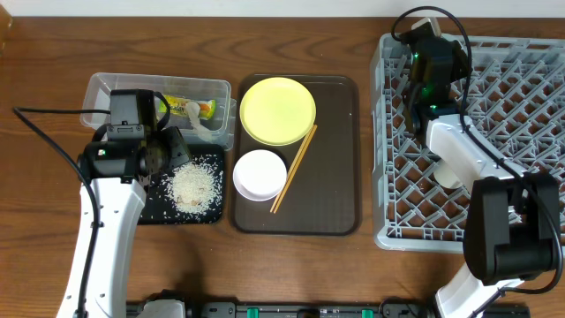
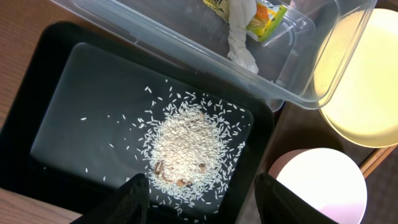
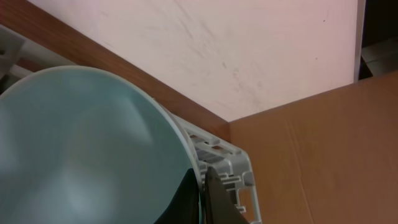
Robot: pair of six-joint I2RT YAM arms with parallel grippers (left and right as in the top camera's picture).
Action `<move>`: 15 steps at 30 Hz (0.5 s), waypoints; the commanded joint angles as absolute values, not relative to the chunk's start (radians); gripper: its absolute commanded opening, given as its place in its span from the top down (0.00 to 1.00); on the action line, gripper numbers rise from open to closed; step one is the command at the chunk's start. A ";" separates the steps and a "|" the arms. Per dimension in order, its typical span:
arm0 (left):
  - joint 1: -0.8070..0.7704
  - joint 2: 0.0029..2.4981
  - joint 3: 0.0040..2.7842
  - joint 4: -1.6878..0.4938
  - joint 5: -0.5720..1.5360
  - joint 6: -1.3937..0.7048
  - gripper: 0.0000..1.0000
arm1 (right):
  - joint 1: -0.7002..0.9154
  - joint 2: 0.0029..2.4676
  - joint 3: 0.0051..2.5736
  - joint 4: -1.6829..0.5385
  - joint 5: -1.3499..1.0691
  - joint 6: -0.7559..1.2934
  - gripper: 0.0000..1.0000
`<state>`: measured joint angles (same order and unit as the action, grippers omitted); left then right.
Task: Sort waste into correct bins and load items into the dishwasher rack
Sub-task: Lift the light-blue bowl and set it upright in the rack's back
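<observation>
Your left hand (image 2: pixel 205 204) hangs partly open and empty, low over the rice heap (image 2: pixel 186 146) in the black tray (image 2: pixel 56 74). The clear tub (image 2: pixel 186 43) alongside holds the snack wrapper (image 2: pixel 268 17); the white bowl (image 2: pixel 320 183) and yellow plate (image 2: pixel 360 74) crowd its right. Your right hand (image 3: pixel 200 186) is clamped on the light blue bowl (image 3: pixel 81 149) by its rim, at the rack's (image 3: pixel 231 160) corner.

Overhead, the left arm (image 1: pixel 113 199) covers a corner of the black tray (image 1: pixel 152 210) and part of the clear tub (image 1: pixel 217 88). In the right wrist view the light blue bowl (image 3: pixel 81 149) runs off the left and bottom edges, with both fingers of the right claw (image 3: pixel 202 198) showing at its rim.
</observation>
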<state>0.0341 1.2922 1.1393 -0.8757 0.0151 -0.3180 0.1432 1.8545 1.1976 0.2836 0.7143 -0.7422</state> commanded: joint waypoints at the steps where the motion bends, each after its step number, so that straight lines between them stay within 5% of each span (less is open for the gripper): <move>1: 0.039 1.289 1.135 -0.878 -0.004 -0.324 0.43 | 0.183 1.867 1.204 0.249 0.723 -0.726 0.99; 15: 0.039 1.289 1.135 -0.882 -0.004 -0.324 0.43 | 0.216 1.867 1.201 0.108 0.761 -0.561 0.99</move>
